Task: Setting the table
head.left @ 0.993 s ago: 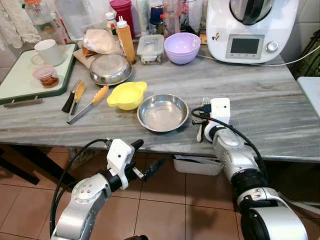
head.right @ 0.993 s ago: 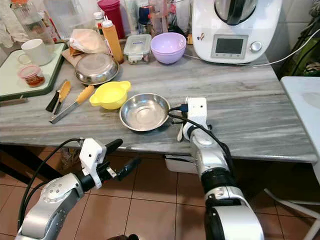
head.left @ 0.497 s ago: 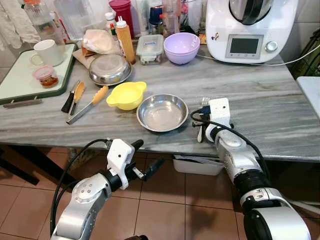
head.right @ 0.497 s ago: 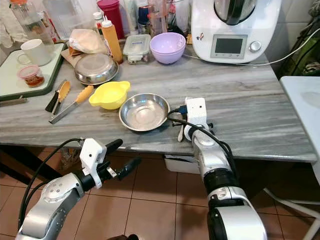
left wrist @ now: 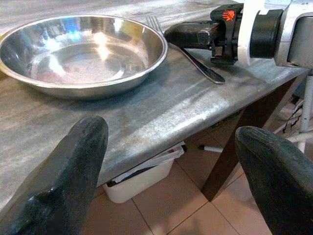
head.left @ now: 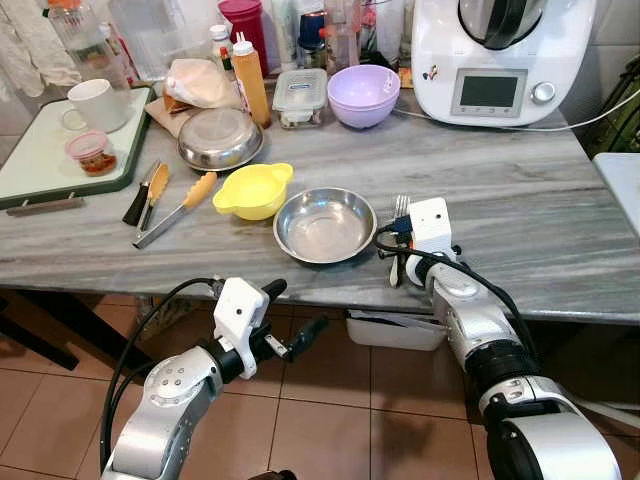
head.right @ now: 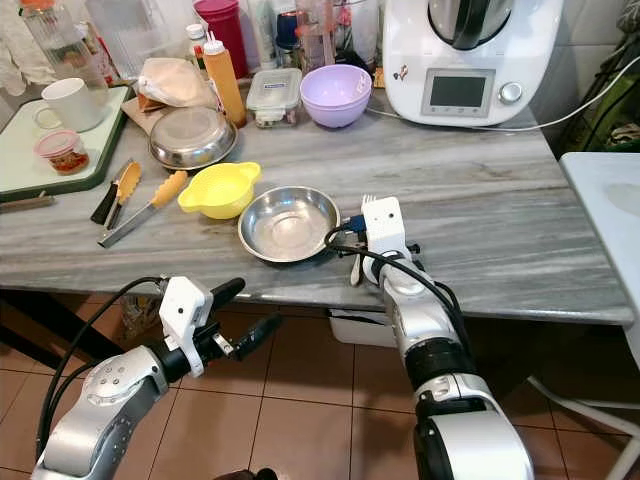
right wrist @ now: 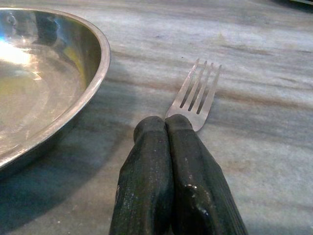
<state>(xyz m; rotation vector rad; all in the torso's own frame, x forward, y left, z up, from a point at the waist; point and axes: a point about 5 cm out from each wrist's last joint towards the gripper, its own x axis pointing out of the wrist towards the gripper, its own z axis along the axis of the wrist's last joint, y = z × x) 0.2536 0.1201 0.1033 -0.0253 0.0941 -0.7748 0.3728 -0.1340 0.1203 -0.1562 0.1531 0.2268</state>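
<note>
Left eye view: thin flat stainless steel fork point(head.left: 398, 240) lies on the grey veined marble surface point(head.left: 520, 210) near its front edge, just beside the right rim of the shallow round stainless steel dish point(head.left: 325, 224). Right claw point(head.left: 400, 222) sits low over the fork's neck. Left claw point(head.left: 290, 325) hangs just in front of the front edge, clear of everything. Judgement: the fork is light, rigid and slick, lying flat on polished stone, so a pinch across the narrow handle from above is the sensible hold; the tines give no purchase.

Right eye view: same layout. The yellow plastic spouted bowl point(head.right: 220, 189) and orange-handled metal tongs point(head.right: 142, 208) lie further along toward the left edge.

Left wrist view: left claw spread wide with nothing between its rubbery black fingers point(left wrist: 63, 171). The fork runs alongside the dish rim, its handle pointing at the front edge.

Right wrist view: right claw's ribbed black fingers point(right wrist: 146, 166) are pressed together, tips on top of the fork just behind the four tines. Cannot tell whether any metal is pinched between them or merely under them. Mirror-finish dish wall, likely to skid if nudged.
</note>
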